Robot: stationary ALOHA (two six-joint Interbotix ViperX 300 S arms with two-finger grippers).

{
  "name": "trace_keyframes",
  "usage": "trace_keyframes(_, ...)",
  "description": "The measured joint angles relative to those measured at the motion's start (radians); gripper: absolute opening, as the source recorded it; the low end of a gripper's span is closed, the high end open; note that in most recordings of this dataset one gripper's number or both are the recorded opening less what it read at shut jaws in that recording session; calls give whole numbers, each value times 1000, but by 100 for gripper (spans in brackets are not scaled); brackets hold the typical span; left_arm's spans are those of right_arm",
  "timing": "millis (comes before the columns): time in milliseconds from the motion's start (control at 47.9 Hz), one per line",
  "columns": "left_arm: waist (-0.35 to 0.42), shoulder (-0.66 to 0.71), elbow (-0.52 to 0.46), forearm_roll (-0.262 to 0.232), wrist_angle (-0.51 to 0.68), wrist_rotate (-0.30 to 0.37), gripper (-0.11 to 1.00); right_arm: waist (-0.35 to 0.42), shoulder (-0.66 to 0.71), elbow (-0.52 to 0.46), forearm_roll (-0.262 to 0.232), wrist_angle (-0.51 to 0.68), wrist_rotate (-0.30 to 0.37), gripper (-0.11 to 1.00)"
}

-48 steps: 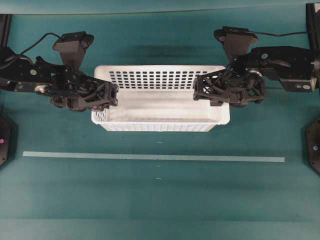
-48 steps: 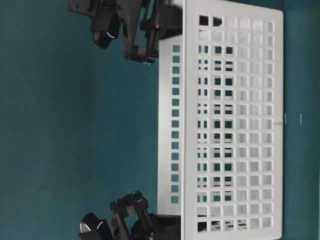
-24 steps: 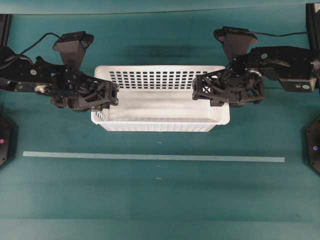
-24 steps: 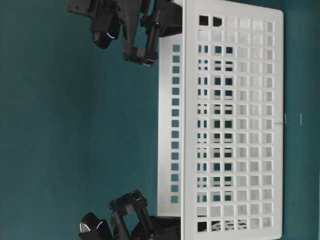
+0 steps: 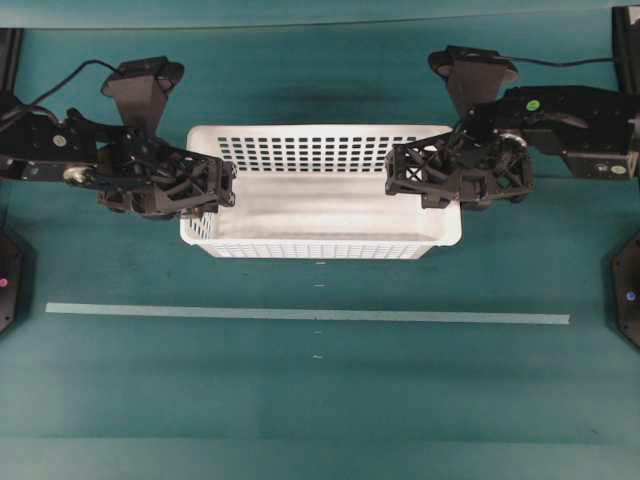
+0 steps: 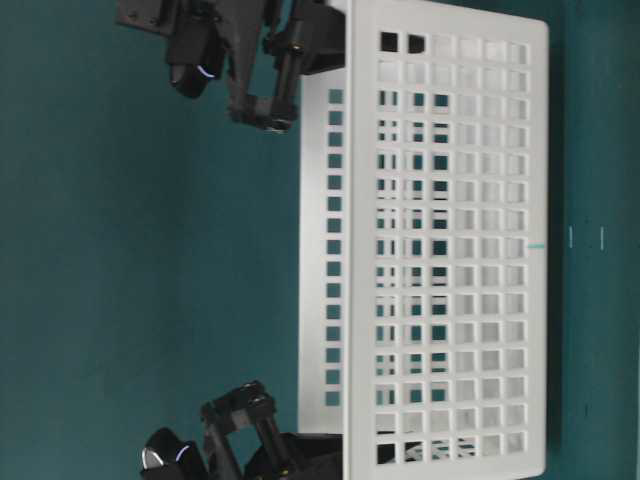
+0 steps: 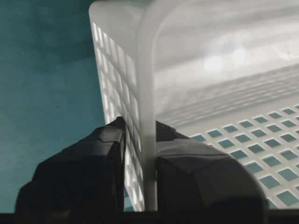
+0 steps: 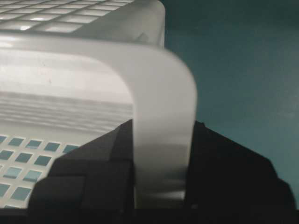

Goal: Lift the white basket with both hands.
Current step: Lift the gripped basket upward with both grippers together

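white basket: smooth, faintly glossy plastic | fingers: matt black plastic | table: matt teal

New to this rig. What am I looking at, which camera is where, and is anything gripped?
Two black robot arms face each other across a teal table. The overhead view looks straight down. The table-level view looks from the side and appears turned a quarter. The other two cameras ride on the wrists, looking along the fingers. The only object is a white basket with perforated walls; a pale tape strip runs across the table in front of it. The left gripper is clamped on the basket's left end wall, one finger inside and one outside. The right gripper pinches the right rim the same way.
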Motion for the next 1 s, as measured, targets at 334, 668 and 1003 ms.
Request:
trace_keyframes(334, 0, -3, -6, 0, 15, -2, 8, 3, 0, -3, 0, 9, 0, 16)
trace_keyframes(668, -21, -60, 6, 0, 34, -67, 8, 41, -11, -5, 2, 15, 9, 16)
trace_keyframes(1003, -117, -84, 29, 0, 32, -118, 8, 103, -29, -2, 3, 18, 71, 16)
